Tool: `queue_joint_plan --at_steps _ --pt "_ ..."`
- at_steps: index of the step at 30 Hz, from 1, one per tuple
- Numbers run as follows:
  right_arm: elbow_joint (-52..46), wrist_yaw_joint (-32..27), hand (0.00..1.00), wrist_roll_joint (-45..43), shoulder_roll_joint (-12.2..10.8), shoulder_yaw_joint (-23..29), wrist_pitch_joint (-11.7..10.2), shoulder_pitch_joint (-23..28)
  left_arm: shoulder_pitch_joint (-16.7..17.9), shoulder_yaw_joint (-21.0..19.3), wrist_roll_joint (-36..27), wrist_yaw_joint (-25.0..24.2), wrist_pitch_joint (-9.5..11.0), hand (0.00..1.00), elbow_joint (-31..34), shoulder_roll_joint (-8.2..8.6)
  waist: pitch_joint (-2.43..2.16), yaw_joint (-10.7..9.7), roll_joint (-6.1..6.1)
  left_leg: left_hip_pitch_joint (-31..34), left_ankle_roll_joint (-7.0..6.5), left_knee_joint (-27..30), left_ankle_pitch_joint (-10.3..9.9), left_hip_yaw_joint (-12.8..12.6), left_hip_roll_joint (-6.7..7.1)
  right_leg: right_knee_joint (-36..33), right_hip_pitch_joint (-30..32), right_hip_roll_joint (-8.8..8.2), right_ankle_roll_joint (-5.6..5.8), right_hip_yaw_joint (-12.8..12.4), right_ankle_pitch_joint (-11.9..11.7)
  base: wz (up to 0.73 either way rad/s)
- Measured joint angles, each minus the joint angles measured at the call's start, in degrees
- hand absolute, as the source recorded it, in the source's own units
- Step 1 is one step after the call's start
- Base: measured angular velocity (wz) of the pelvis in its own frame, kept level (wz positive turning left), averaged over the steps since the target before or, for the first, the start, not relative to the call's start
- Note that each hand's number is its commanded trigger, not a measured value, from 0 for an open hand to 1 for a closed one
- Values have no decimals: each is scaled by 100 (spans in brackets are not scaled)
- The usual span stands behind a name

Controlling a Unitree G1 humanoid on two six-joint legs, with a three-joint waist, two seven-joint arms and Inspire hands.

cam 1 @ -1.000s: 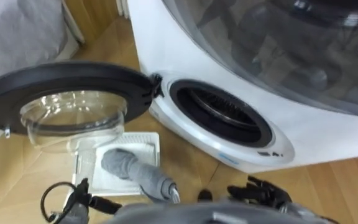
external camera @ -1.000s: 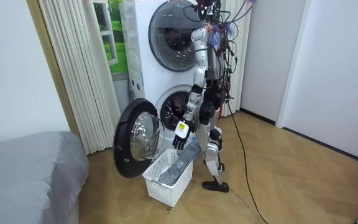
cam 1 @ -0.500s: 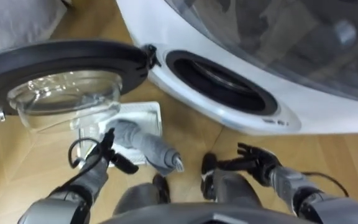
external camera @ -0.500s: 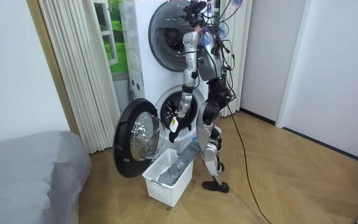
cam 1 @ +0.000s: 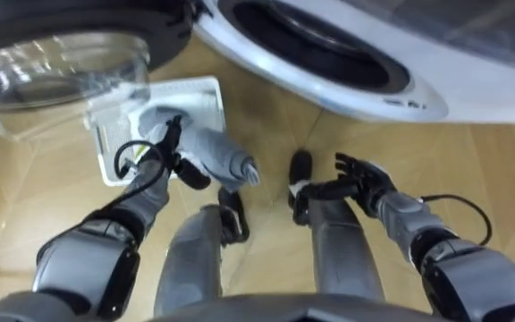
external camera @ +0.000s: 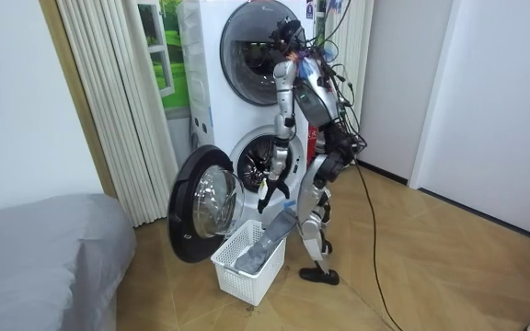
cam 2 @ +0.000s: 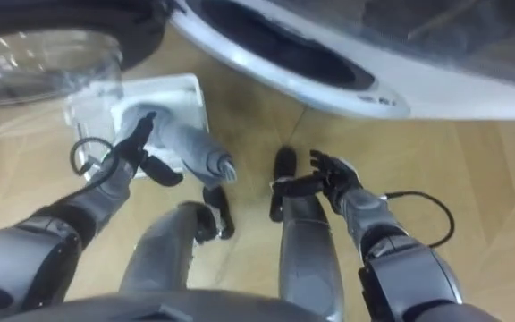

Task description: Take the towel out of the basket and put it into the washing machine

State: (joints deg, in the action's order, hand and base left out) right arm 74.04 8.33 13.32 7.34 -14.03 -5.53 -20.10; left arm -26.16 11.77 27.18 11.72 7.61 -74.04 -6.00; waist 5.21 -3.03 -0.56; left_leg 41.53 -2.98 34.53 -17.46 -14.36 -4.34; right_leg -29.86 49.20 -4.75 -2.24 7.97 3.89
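So the towel (cam 1: 217,154) is not in the washing machine (cam 1: 329,88) yet. It sits in the white basket (cam 1: 206,92) on the wood floor (cam 1: 266,121), just below the open round door (cam 1: 56,63) with its clear glass bowl.

The towel is plain grey and bunched up into one long fat roll, kinda like a sleeve. One end is down inside the basket. The other end pokes out over the basket's edge on the robot's side and hangs above the floor, with a paler rim at the tip.

The left hand (cam 1: 170,148) is right over the part of the towel at the basket's near edge, with fingers stretched out and thumb spread apart, so nothing is grabbed. I honestly can't tell if it's touching the cloth or just above it.

The right hand (cam 1: 358,182) is well off to the right above the floor, fingers fanned out and empty.

The drum opening (cam 1: 311,49) is dark, and I can't make out anything inside.

In the room view the robot stands bent forward in front of the stacked machines, with the basket by its feet. A grey bed (external camera: 35,253) is over on the room view's left.
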Motion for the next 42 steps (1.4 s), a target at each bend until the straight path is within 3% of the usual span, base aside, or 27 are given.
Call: queue_joint_plan --at_steps 4,8,13,19,26,31,32,33,34,39,42 --pt "-26 18 0 129 56 -50 -6 -232 -153 596 215 152 5 0 45 -164 52 -135 -41 678 -30 501 -75 7 -107 -370 623 -25 -53 -11 -18 -2" --pt "-119 128 0 317 173 -69 -81 -432 -465 866 435 201 9 0 48 -255 58 -208 -37 1292 -38 887 -115 -43 -182 -677 1236 -36 -86 -65 -20 -2" --pt "-242 187 0 824 171 -268 -166 -680 -848 1249 985 481 71 0 52 -432 72 -417 -18 1959 -34 1500 -270 -29 -302 -1170 1892 -21 -225 -65 39 -4" --pt "-280 248 0 1502 211 -463 -240 -822 -1110 1842 1376 704 125 0 55 -494 75 -642 -15 2410 -8 1877 -415 17 -420 -1493 2324 -17 -265 -51 148 -1" --pt "-299 256 0 1602 223 -511 -327 -1099 -1315 2297 1632 957 119 0 46 -508 80 -688 -9 2975 -22 2186 -497 57 -485 -1734 2877 -8 -307 -39 179 -1" --pt "-310 231 0 1819 225 -551 -327 -1214 -1369 2570 1629 1054 109 0 42 -654 83 -791 -5 3164 -27 2221 -531 75 -496 -1778 3054 -13 -314 -21 192 0" --pt "-315 231 0 1853 225 -556 -327 -1228 -1393 2592 1629 1057 109 13 42 -668 83 -791 -4 3191 -28 2221 -530 75 -495 -1778 3083 -14 -314 -21 192 0" --pt "-315 233 0 1922 225 -571 -327 -1259 -1451 2666 1631 1059 105 89 36 -694 85 -786 -3 3237 -40 2220 -524 78 -494 -1775 3122 -16 -314 -14 192 0" --pt "-307 238 0 2027 225 -611 -327 -1301 -1518 2675 1631 1058 106 100 17 -715 88 -782 -9 3283 -49 2219 -519 98 -491 -1768 3154 -18 -314 3 192 0" --pt "-294 285 0 2032 224 -613 -330 -1437 -1697 2670 1728 1020 105 100 -32 -785 96 -768 -15 3431 -52 2238 -528 157 -476 -1769 3258 -14 -292 27 208 0" --pt "-284 379 0 2041 225 -700 -352 -1534 -1751 2889 1749 851 93 100 -45 -859 98 -790 -9 3528 -71 2343 -581 166 -474 -1881 3361 -25 -276 8 247 0"
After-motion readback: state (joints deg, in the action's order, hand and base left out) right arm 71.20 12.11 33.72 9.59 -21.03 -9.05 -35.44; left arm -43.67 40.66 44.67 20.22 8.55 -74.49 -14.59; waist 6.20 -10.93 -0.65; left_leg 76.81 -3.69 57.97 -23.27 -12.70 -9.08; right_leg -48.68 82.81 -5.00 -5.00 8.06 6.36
